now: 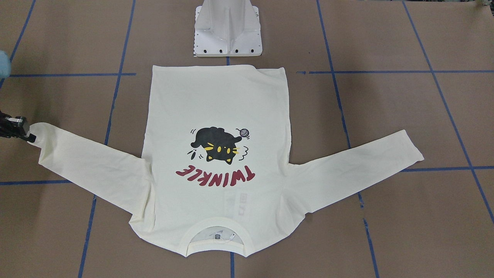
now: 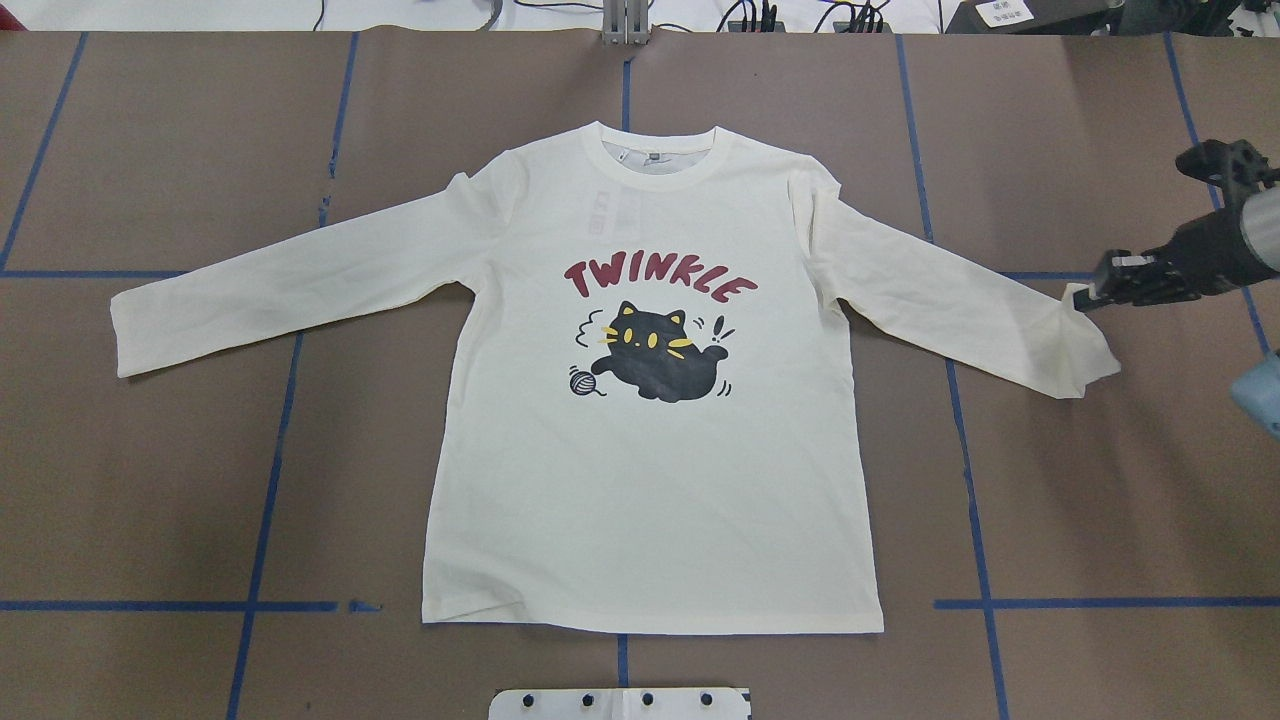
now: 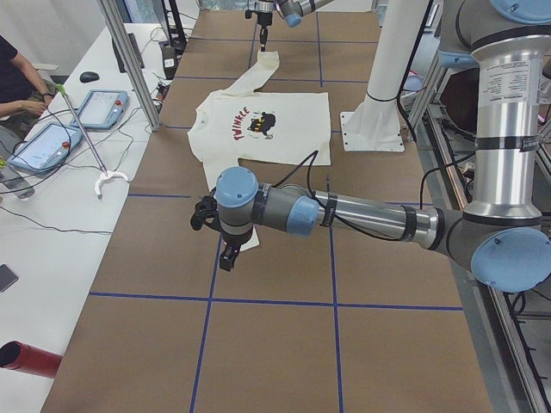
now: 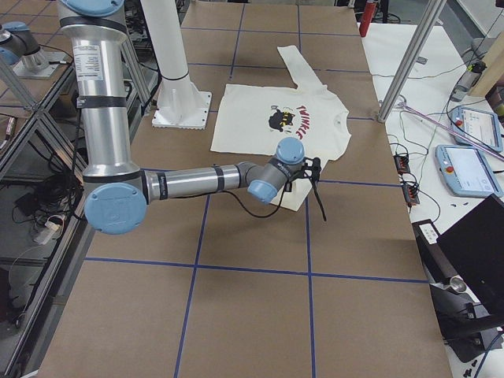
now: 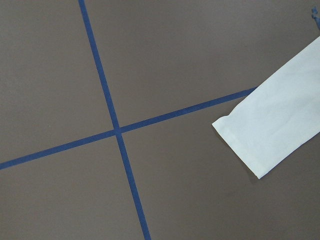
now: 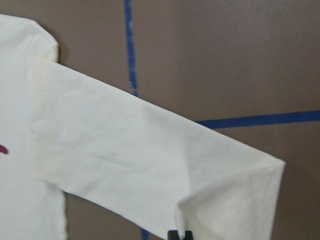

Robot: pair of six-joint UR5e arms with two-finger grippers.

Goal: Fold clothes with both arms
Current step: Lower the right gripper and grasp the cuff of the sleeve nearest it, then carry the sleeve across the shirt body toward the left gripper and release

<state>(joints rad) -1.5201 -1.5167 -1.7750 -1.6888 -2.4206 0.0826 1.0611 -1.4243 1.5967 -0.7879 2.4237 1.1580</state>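
The cream long-sleeved T-shirt (image 2: 650,480) lies flat and print up on the brown table, with the black cat and red "TWINKLE" showing; both sleeves are spread out. My right gripper (image 2: 1084,297) is at the end of the right sleeve and is shut on a corner of the cuff, which is lifted slightly. It also shows at the left edge of the front view (image 1: 31,136). My left gripper (image 3: 226,256) shows only in the exterior left view, high up near the left sleeve's cuff (image 5: 250,145); I cannot tell whether it is open or shut.
The white pedestal base (image 1: 227,38) stands just behind the shirt's hem. Blue tape lines (image 2: 270,480) grid the brown table. A side bench with tablets (image 3: 52,146) and a seated person (image 3: 13,77) lies beyond the neckline side.
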